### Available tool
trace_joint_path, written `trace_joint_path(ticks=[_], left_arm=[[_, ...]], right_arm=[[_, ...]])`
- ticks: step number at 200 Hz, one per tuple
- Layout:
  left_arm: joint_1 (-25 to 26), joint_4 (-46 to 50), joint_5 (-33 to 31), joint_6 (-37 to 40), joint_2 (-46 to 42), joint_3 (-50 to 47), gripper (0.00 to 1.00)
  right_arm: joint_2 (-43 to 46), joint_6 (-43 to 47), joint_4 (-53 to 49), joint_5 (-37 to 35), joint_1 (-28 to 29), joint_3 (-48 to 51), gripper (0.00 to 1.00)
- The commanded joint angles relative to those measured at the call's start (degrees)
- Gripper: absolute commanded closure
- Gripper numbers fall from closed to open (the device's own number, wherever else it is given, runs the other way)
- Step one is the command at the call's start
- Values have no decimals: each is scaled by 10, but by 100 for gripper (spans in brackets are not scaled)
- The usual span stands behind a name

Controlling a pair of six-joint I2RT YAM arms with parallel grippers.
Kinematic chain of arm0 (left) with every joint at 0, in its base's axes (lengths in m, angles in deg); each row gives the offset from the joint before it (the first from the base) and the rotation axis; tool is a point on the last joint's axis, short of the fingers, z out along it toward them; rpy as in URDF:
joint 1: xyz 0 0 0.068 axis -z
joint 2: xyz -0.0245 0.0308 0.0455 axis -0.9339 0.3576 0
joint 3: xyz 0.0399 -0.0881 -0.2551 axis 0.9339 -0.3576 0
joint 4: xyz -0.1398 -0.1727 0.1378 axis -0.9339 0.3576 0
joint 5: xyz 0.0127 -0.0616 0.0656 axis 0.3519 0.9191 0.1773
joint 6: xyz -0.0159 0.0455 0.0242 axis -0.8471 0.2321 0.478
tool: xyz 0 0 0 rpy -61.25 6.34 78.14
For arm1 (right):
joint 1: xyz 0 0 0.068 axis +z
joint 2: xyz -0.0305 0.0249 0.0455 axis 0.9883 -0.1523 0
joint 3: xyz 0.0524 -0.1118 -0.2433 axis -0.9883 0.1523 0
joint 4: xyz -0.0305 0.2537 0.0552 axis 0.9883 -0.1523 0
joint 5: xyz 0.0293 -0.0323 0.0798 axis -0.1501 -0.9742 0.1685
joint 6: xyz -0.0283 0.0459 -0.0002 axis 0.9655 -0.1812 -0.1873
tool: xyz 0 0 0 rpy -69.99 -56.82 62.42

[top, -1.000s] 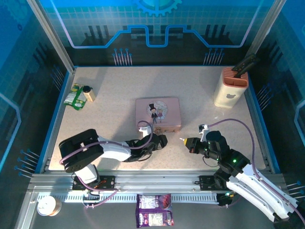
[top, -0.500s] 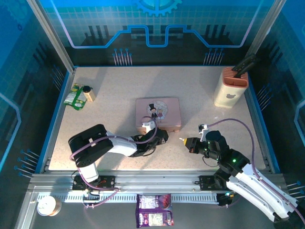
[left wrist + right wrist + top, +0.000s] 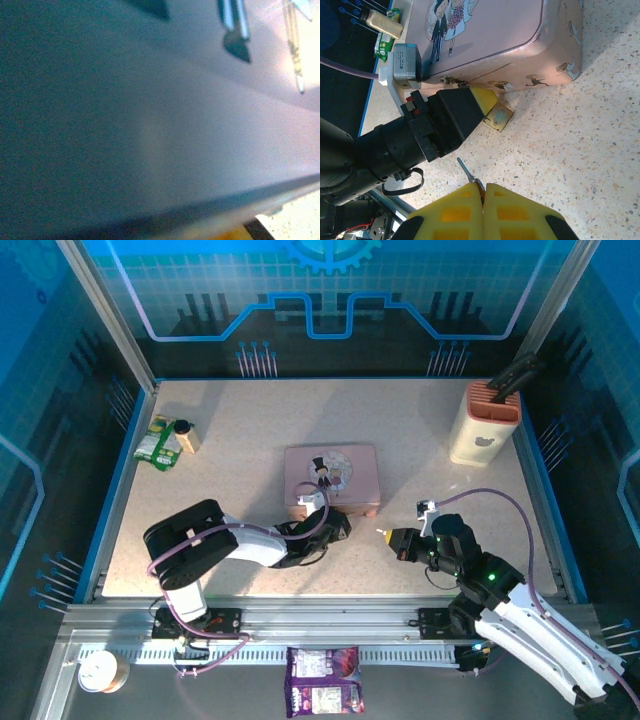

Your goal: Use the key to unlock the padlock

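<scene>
A small brass padlock (image 3: 499,118) lies on the counter (image 3: 570,150), just beside the front wall of a pink tin (image 3: 490,35). The left tool (image 3: 485,102) reaches in low, its fingers drawn together on the padlock's corner. Near it, the right tool (image 3: 483,197) is shut on the thin grey key (image 3: 466,169), whose tip pokes out between yellow pads. The corner pinch looks shallow, so the padlock may twist or slip when the key pushes in. The key could also pivot in its grip and miss the keyhole, which I cannot make out.
</scene>
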Motion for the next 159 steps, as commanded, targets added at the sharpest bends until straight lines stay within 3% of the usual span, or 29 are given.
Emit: trace_joint_path(ticks=[1,56,96,115,142,159], left_arm=[[-8,33,14,3,2,-19,89],[-10,48,40,41,-17,-15,96],[-29,54,99,108,-39,-15,97],[-50,78,128,141,-49,-8,98],[-107,112,219,169,-42,17,99],[-133,144,229,186,-44,33,99]], right_arm=[[9,-5,1,-20,9,14,100],[18,-35,3,-45,6,42,100],[17,-38,6,-48,-5,50,100],[15,-40,11,-39,-22,54,100],[-7,-43,43,4,-55,57,100],[-31,-39,58,20,-62,52,100]])
